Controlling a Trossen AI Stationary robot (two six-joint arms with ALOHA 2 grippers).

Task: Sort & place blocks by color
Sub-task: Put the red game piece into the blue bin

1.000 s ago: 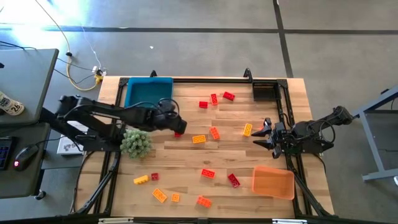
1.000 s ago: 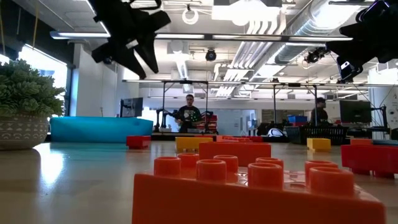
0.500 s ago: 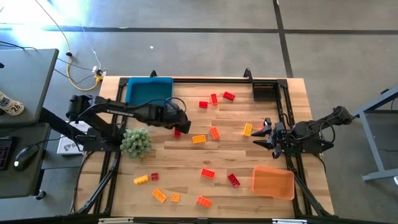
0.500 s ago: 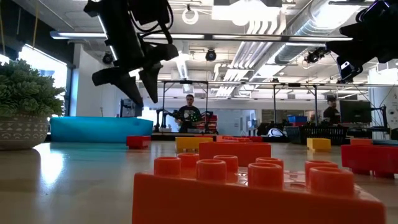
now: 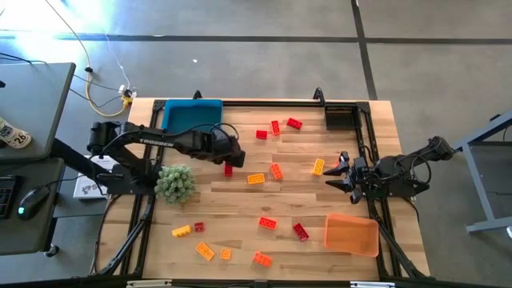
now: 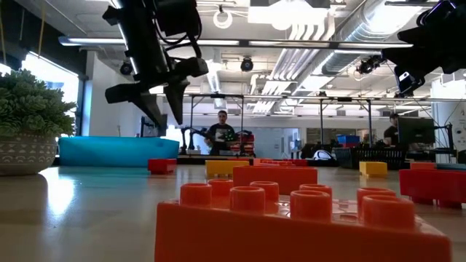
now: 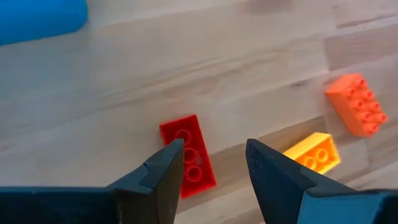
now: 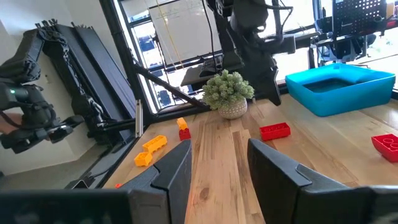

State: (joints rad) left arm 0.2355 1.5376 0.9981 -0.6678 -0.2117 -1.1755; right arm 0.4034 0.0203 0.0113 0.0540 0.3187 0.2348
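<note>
Red, orange and yellow blocks lie scattered flat on the wooden table. My left gripper hangs open, pointing steeply down, just above a red block. In the left wrist view that red block lies on the table beyond the gap of my left gripper, untouched. An orange block and a yellow block lie past it. In the low view my left gripper stands clear of the table. My right gripper waits open at the right edge, holding nothing.
A blue tray stands at the far left and an orange tray at the near right. A green plant ball sits close by my left arm. A black box is at the far right. People stand in the room behind.
My left gripper has come down toward the red block and shifted a little toward the table's near edge, rolling about its wrist as it went. The red block, half hidden under it before, now shows whole. The blocks have not moved.
</note>
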